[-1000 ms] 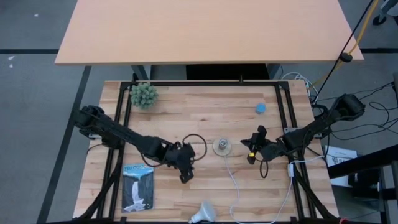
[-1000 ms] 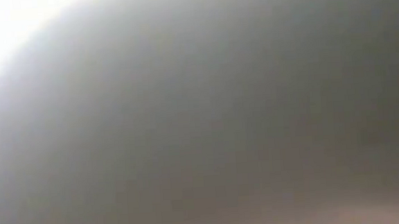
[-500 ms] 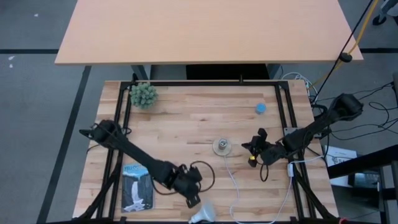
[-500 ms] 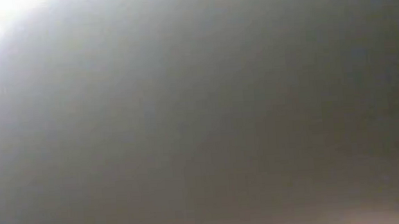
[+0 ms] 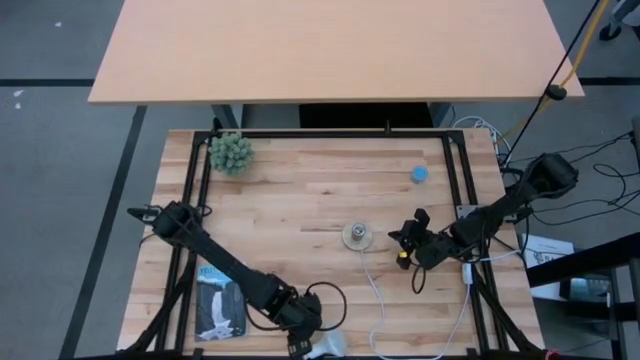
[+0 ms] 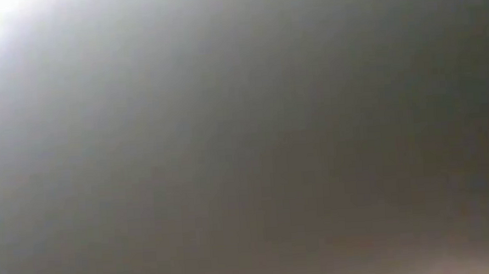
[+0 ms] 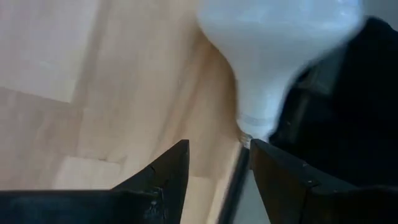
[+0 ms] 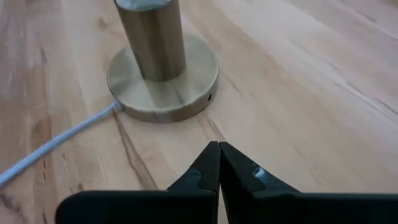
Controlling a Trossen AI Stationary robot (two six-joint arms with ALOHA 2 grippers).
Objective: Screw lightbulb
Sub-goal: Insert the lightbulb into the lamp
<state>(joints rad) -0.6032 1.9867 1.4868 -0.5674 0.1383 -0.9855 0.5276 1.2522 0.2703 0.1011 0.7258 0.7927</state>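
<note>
**Left end effector lined up on the bulb at the desk's near edge**

We see the small white frosted lightbulb (image 5: 328, 343) lying on its side at the near edge of the pale wooden plank desk (image 5: 300, 190), well apart from the round brass-coloured socket base with its white cord (image 5: 358, 236) in the middle. Our left end effector (image 5: 300, 343) is down at that edge, just beside the bulb. In the left wrist view its two dark fingers (image 7: 163, 177) stand apart with the bulb's narrow neck and screw end ahead of the gap; the white body (image 7: 273, 56) fills the space beyond. Nothing is gripped yet, as far as we can tell.

Our right end effector (image 5: 403, 247) waits beside the socket base, fingertips pressed together and empty; its own wrist view shows the upright socket stem (image 8: 151, 38) close ahead.

We judge the bulb light and rigid, but thin-walled and breakable, and its frosted skin smooth enough to slip. Lying on a round side, it may roll when nudged, and the desk's edge is near. We would take hold across the cone-shaped body, just above the screw end, where the taper gives the pads something to seat against. Squeeze gently, and leave the thread clear for the socket.

The low view shows only a grey blur.
</note>
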